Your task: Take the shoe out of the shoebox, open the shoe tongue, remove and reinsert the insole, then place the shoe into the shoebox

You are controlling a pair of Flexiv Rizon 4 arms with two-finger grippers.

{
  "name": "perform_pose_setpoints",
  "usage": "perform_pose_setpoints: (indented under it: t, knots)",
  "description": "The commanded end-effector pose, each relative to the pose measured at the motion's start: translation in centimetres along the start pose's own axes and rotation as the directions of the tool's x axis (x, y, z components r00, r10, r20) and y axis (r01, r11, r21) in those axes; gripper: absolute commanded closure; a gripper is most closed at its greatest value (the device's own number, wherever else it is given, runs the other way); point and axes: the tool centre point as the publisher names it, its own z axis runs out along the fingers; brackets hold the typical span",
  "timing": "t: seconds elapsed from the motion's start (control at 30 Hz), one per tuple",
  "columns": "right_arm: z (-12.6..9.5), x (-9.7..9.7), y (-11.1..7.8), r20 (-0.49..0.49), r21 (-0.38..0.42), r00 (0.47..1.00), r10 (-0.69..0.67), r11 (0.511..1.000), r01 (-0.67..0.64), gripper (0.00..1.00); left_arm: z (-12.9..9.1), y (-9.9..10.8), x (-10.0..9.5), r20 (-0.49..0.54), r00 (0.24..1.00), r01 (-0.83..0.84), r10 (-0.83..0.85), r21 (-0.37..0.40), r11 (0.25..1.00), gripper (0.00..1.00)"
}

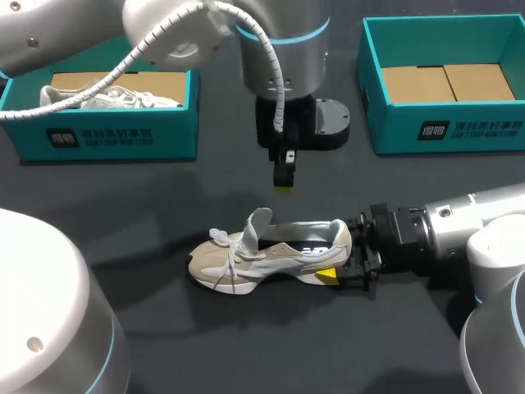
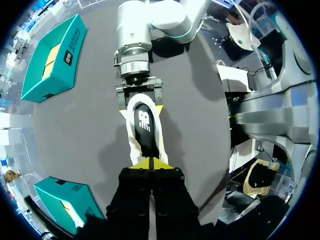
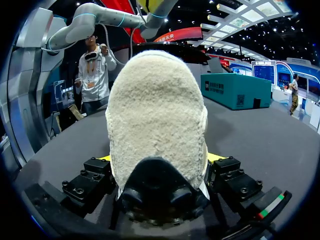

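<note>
A beige sneaker (image 1: 271, 256) with white laces lies on its sole mid-table, toe to the left, tongue pulled up. Its dark insole (image 1: 316, 246) shows inside the opening. My right gripper (image 1: 338, 263) comes in from the right and is shut on the heel, one yellow tip on each side. In the right wrist view the fuzzy heel (image 3: 155, 120) fills the space between the right gripper's (image 3: 157, 162) fingers. My left gripper (image 1: 284, 187) hangs just above and behind the sneaker, shut and holding nothing. The left wrist view shows the left gripper's (image 2: 150, 163) joined tips over the sneaker (image 2: 145, 131) opening.
A teal shoebox (image 1: 115, 135) at the back left holds another pale shoe (image 1: 111, 98). A second teal shoebox (image 1: 447, 123) at the back right has only a cardboard floor. Dark bare tabletop surrounds the sneaker.
</note>
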Motion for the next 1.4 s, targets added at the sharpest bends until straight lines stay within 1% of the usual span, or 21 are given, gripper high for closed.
perform_pose_setpoints:
  t: [0.03,0.07,0.47,0.53,0.67,0.73,1.1,1.23,1.4]
  knots:
    - [0.0,0.1,0.1,0.001,0.002,1.000,0.000,1.000,0.000,1.00,2.9,-0.8,-0.9,-0.016,1.000,-0.009,0.009,0.005,1.000,1.00]
    - [0.0,0.1,0.1,0.001,0.002,1.000,0.000,1.000,0.000,1.00,3.5,-0.9,-1.0,-0.013,1.000,-0.024,0.024,0.024,0.999,1.00]
    - [0.0,0.1,0.1,0.001,0.002,1.000,0.000,1.000,0.000,1.00,3.5,-0.9,-1.0,-0.013,1.000,-0.024,0.024,0.024,0.999,1.00]
    - [0.0,0.1,0.1,0.001,0.002,1.000,0.000,1.000,0.000,1.00,4.9,-1.2,-1.2,-0.040,0.999,-0.014,0.014,0.005,1.000,1.00]
    - [0.0,0.1,0.1,0.001,0.002,1.000,0.000,1.000,0.000,1.00,7.0,-1.5,-1.4,-0.075,0.997,0.021,-0.020,0.011,1.000,1.00]
    - [0.0,0.1,0.1,0.001,0.002,1.000,0.000,1.000,0.000,1.00,8.0,-1.4,-1.4,-0.112,0.993,0.031,-0.029,0.014,0.999,1.00]
    - [0.0,0.1,0.1,0.001,0.002,1.000,0.000,1.000,0.000,1.00,8.0,-1.4,-1.4,-0.112,0.993,0.031,-0.029,0.014,0.999,1.00]
    - [0.0,0.1,0.1,0.001,0.002,1.000,0.000,1.000,0.000,1.00,9.8,-2.6,-1.3,-0.110,0.994,0.023,-0.025,-0.019,1.000,1.00]
    - [0.0,0.1,0.1,0.001,0.002,1.000,0.000,1.000,0.000,1.00,11.8,-2.8,-1.3,-0.147,0.987,0.055,-0.062,-0.050,0.997,1.00]
